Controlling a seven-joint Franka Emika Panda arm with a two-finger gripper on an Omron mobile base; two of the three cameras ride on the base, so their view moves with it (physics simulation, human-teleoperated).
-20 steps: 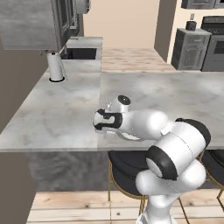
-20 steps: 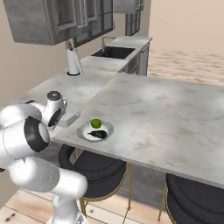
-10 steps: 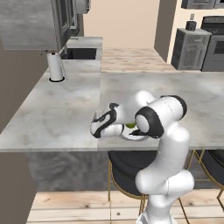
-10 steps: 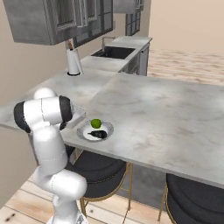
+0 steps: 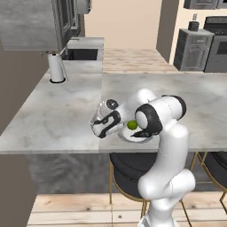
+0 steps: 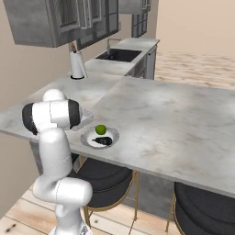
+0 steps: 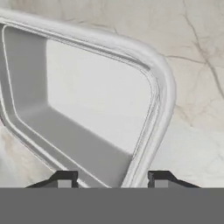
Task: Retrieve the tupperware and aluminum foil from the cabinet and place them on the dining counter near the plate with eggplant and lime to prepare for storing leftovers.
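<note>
The tupperware (image 7: 87, 105), a pale translucent container, lies on the dining counter (image 5: 53, 115) just left of the plate (image 5: 133, 136). My gripper (image 7: 112, 179) is open, its fingertips (image 7: 65, 178) standing apart on either side of the container's near rim without pinching it. From the left base view the gripper (image 5: 101, 129) hangs over the tupperware (image 5: 101, 110) near the counter's front edge. On the plate (image 6: 92, 137) rest the lime (image 6: 100, 129) and the eggplant (image 6: 103, 140). The grey cabinet (image 6: 46, 18) hangs at the upper left. The aluminum foil is out of view.
A paper towel roll (image 6: 78, 64) stands at the back of the counter near the sink (image 6: 119, 55). Black stools (image 6: 103, 176) on gold legs sit under the counter's front edge. A dark stove (image 5: 217, 40) is far right. The counter (image 6: 183, 119) stretches wide to the right.
The gripper has gone from shut to open, letting go of the tupperware's rim. The arm has folded upright, its elbow swinging over the plate.
</note>
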